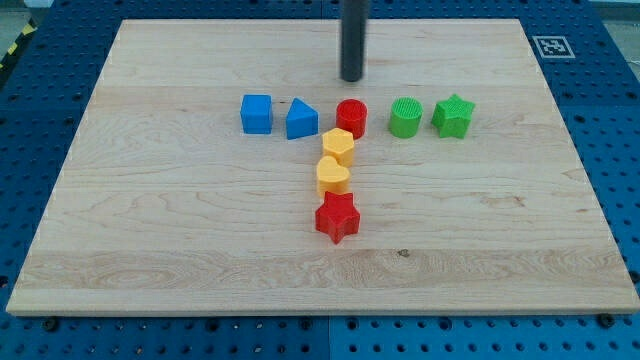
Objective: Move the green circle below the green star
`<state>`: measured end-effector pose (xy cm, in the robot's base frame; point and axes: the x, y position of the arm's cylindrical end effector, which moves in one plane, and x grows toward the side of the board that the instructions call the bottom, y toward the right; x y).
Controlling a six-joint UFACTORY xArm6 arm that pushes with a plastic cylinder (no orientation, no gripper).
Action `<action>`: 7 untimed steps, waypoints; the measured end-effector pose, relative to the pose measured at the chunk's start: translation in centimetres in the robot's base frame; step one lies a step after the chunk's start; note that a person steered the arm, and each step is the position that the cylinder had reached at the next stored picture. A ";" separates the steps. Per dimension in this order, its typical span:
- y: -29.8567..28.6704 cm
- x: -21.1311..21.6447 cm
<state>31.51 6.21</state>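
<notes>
Our rod hangs upright from the view's top, my tip (pixel 352 78) bare, touching no block, just above the red circle (pixel 352 118). Green circle (pixel 406 117) sits just left of the green star (pixel 453 115), near the tip's lower right. Blue square (pixel 256 113) and blue triangle (pixel 302 120) lie left. Two yellow blocks (pixel 338 146) (pixel 333 175) and a red star (pixel 337 217) run downward on the wooden board (pixel 150 220).
</notes>
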 end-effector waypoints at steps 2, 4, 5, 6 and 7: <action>0.3 3.7; 1.8 6.4; 3.5 7.7; 4.6 9.6; 4.6 11.1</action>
<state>42.58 10.81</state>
